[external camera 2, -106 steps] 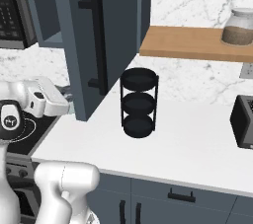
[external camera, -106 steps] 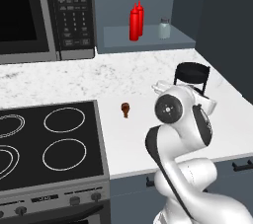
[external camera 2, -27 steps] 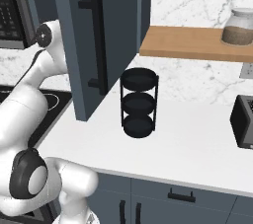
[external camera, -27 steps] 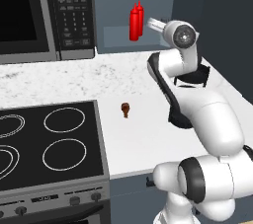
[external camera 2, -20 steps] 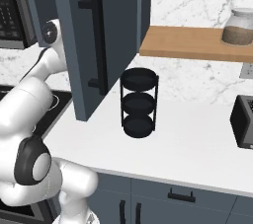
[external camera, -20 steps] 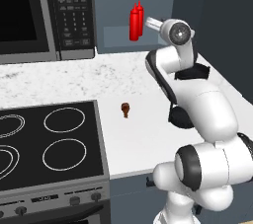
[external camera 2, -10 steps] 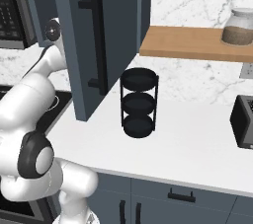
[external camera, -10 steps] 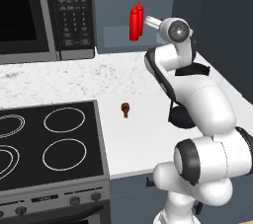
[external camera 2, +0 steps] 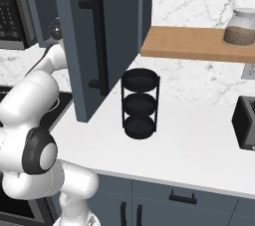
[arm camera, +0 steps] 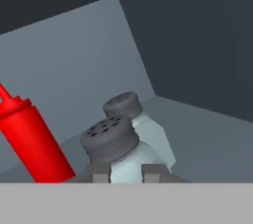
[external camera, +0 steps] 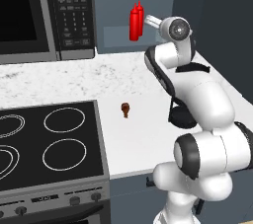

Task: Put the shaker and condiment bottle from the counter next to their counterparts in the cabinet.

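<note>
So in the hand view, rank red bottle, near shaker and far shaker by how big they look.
1. Red bottle, though cut off by the frame.
2. Near shaker, between the gripper tips.
3. Far shaker.
The shakers look alike; nearness may explain the difference.

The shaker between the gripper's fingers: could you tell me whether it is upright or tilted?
Tilted. In the hand view the shaker leans left against the frame, like its twin behind, so the camera's roll may explain it.

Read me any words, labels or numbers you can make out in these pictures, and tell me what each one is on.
Microwave keypad: rows of pale button markings, too small and blurred to read.
Stove front panel: a short pale mark between the knobs, blurred, unreadable.
Red bottles, shakers, jar: no labels seen.
</note>
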Controlling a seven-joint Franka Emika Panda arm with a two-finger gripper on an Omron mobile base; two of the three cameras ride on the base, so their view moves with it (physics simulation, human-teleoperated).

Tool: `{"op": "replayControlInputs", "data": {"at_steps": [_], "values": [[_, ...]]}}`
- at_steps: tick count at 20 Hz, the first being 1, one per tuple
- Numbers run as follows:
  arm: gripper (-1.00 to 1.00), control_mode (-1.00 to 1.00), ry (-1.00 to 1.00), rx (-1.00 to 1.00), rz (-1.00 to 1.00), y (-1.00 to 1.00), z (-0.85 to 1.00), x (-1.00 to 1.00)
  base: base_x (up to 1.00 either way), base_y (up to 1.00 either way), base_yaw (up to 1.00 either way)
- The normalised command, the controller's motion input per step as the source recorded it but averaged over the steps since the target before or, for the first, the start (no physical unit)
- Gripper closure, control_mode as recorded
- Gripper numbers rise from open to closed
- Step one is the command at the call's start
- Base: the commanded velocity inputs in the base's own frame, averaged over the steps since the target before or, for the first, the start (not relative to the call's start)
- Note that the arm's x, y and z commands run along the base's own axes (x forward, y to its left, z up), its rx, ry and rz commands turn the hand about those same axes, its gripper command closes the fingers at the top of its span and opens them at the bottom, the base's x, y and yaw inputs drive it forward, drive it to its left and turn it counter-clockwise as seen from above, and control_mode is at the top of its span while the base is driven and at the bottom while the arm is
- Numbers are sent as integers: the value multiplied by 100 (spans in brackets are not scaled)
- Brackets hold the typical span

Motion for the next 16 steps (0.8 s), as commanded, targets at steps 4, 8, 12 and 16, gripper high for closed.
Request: {"op": "replayControlInputs", "data": {"at_steps": [4, 8, 12, 16], "values": [[100, -100, 0, 1, 1, -1, -29, 22, 0, 0, 0], [-100, -100, 0, 0, 1, 0, -25, 8, 0, 0, 0], [-100, -100, -2, 1, 3, 2, 0, -35, 0, 0, 0], [-100, -100, -5, 0, 3, 10, 0, -65, 0, 0, 0]]}}
